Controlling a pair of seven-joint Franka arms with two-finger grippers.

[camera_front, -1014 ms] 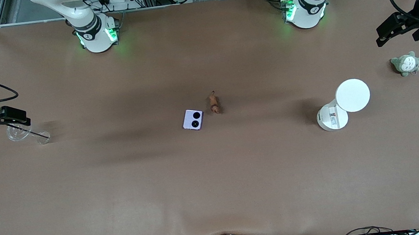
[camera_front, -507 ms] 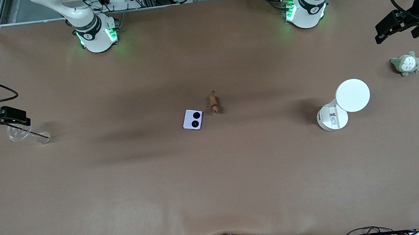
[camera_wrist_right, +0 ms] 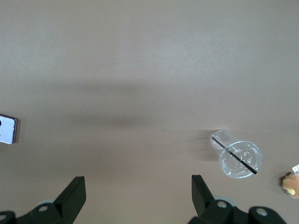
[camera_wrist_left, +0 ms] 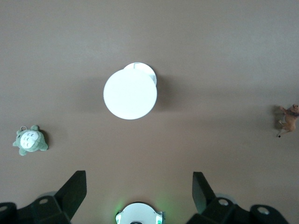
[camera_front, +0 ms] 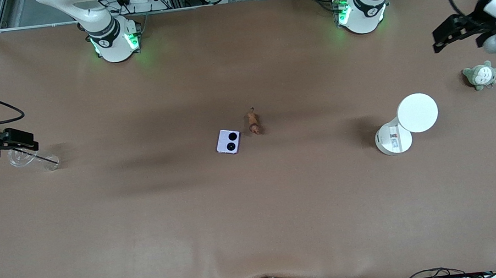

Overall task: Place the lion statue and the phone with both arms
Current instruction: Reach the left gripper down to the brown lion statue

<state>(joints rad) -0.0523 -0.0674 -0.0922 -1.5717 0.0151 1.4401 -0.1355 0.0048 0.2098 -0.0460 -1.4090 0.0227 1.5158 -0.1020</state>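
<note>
The lion statue, a tiny reddish-brown figurine, lies mid-table; it also shows in the left wrist view. The lavender phone with two black camera circles lies beside it, slightly nearer the front camera; its edge shows in the right wrist view. My left gripper is open and empty, high over the left arm's end of the table, above bare table near the grey-green plush. My right gripper is open and empty over the clear cup at the right arm's end.
A white round-topped stand stands toward the left arm's end, a grey-green plush beside it. A clear plastic cup with a black straw lies at the right arm's end. An orange-brown plush shows at the right wrist view's edge.
My left gripper has drifted slightly toward the table's middle. My right gripper has shifted very slightly. The lion statue and phone have not moved.
</note>
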